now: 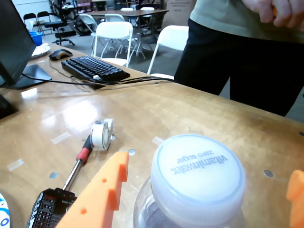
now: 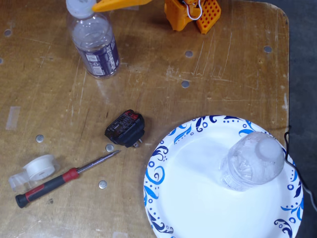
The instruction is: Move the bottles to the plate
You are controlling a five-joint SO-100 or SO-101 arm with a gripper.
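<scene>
The labelled bottle, clear with a dark purple-blue label and a white cap, stands upright at the table's far left in the fixed view. My gripper is open. Its orange fingers straddle the cap with a gap on each side. In the fixed view only one orange finger shows, next to the cap. The ribbed unlabelled bottle stands upright on the right part of the white plate with blue swirls. A sliver of the plate shows in the wrist view.
A black adapter, a red-handled screwdriver and a tape roll lie between bottle and plate. A keyboard, monitor and a standing person are beyond. The table edge runs down the right.
</scene>
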